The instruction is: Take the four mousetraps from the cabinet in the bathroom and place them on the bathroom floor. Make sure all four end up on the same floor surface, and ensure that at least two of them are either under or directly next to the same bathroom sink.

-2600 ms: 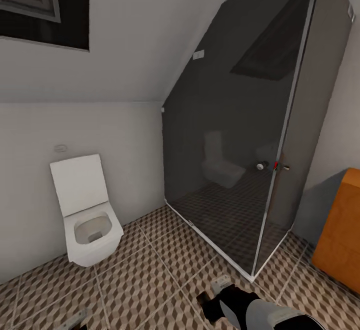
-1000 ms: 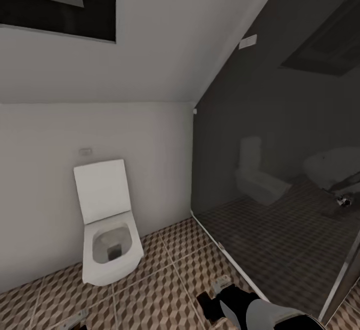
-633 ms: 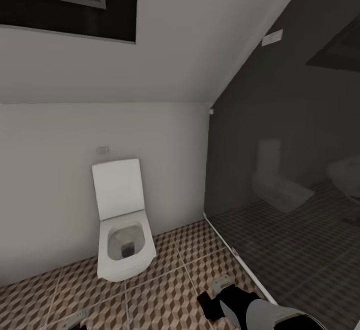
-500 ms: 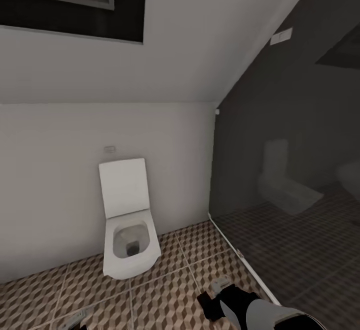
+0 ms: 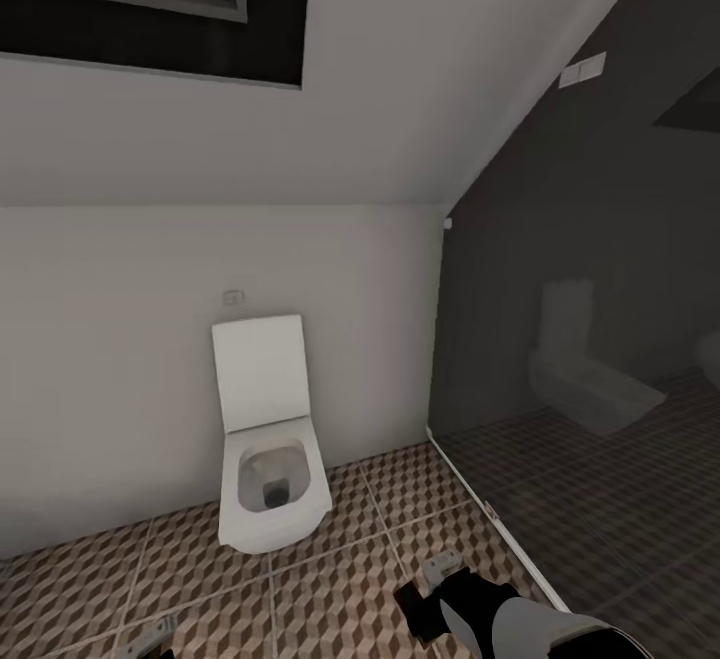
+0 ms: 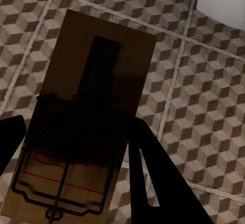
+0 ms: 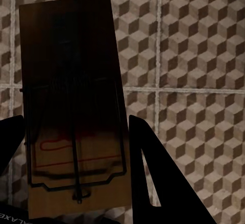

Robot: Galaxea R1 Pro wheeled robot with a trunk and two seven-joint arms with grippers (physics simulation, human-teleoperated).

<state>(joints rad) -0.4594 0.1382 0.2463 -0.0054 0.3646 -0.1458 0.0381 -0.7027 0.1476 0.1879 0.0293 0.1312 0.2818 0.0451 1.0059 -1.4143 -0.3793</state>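
gripping a mousetrap (image 6: 81, 117) in each claw (image 6: 74, 147).

Right gripper (image 7: 74, 147) clamped on mousetrap (image 7: 71, 96); dark fingers (image 7: 153, 183) flank board on both long edges, one at each side. Mousetrap: tan-to-dark-brown wooden rectangle, long axis running away from camera, far half in shadow. Thin metal wire frame and central rod sit on near half, faint red markings beneath wire. Board held above bathroom floor (image 7: 194, 55), apart from it. Floor: brown, beige, white cube-pattern tiles, pale grout lines crossing beside board. White lettering, partly cut off, at near corner.
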